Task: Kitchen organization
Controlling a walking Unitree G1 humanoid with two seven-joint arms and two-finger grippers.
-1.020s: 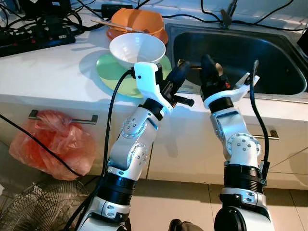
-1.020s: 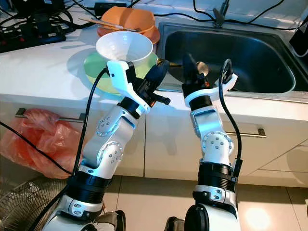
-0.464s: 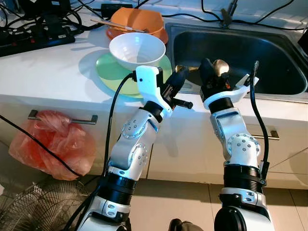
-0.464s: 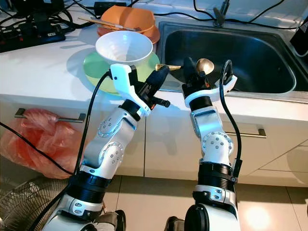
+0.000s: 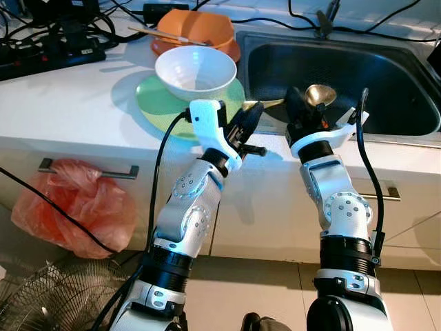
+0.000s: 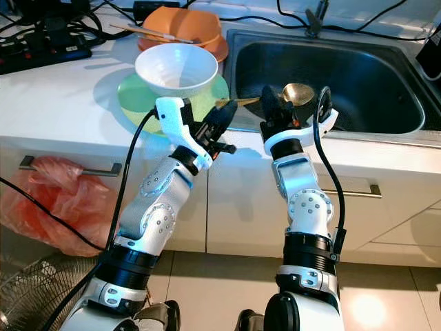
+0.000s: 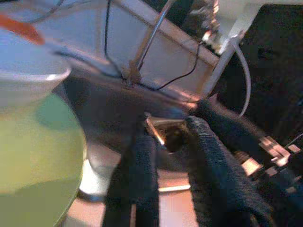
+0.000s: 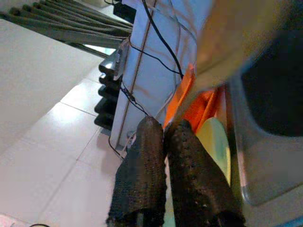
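Left eye view: gold spoon gripped in right hand, bowl end raised over sink, long handle running level toward left hand, tip just at its black fingers. Shiny, brass-coloured, slim.

Right eye view: same lie; white bowl on green plate behind, on bench.

Left wrist view: fingers parted around handle tip.

Right wrist view: fingers pressed together on handle.
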